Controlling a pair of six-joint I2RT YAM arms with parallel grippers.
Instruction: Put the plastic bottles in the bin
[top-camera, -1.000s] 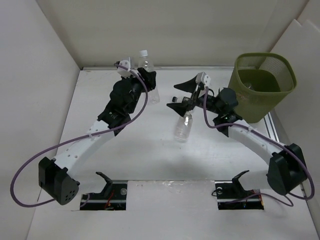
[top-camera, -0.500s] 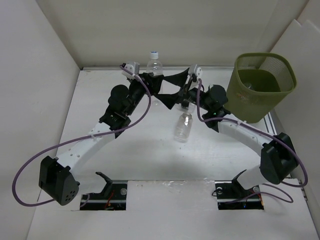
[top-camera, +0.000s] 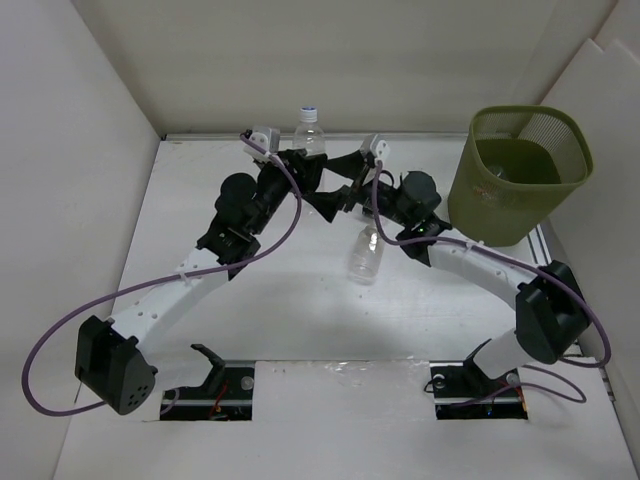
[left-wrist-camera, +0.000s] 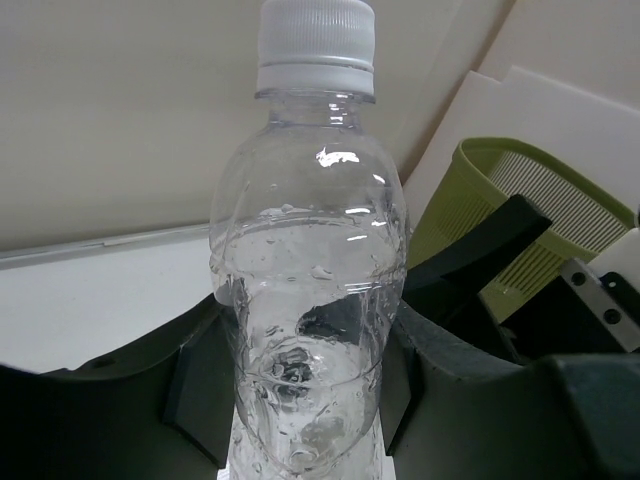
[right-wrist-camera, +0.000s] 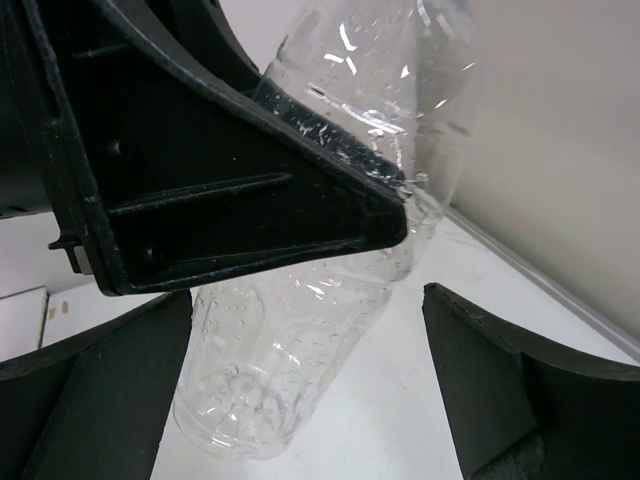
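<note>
My left gripper (top-camera: 304, 166) is shut on an unlabelled clear plastic bottle (top-camera: 311, 137) with a white cap, holding it upright near the back wall. In the left wrist view the bottle (left-wrist-camera: 312, 250) fills the middle between my fingers (left-wrist-camera: 195, 375). My right gripper (top-camera: 338, 184) is open just right of that bottle, jaws spread wide. In the right wrist view the held bottle (right-wrist-camera: 290, 350) lies between the open right gripper (right-wrist-camera: 308, 300), partly behind the left finger (right-wrist-camera: 230, 190). A second clear bottle (top-camera: 364, 255) lies on the table under the right arm. The olive-green bin (top-camera: 520, 175) stands at the far right.
White walls close the left side and the back. The bin's mesh wall also shows in the left wrist view (left-wrist-camera: 530, 190), behind a black finger of the right gripper (left-wrist-camera: 480, 250). Two black holders (top-camera: 215, 362) sit at the near edge.
The left gripper has brought its bottle a little to the right. The right gripper has swung left, away from the bin, up to the held bottle, jaws open.
</note>
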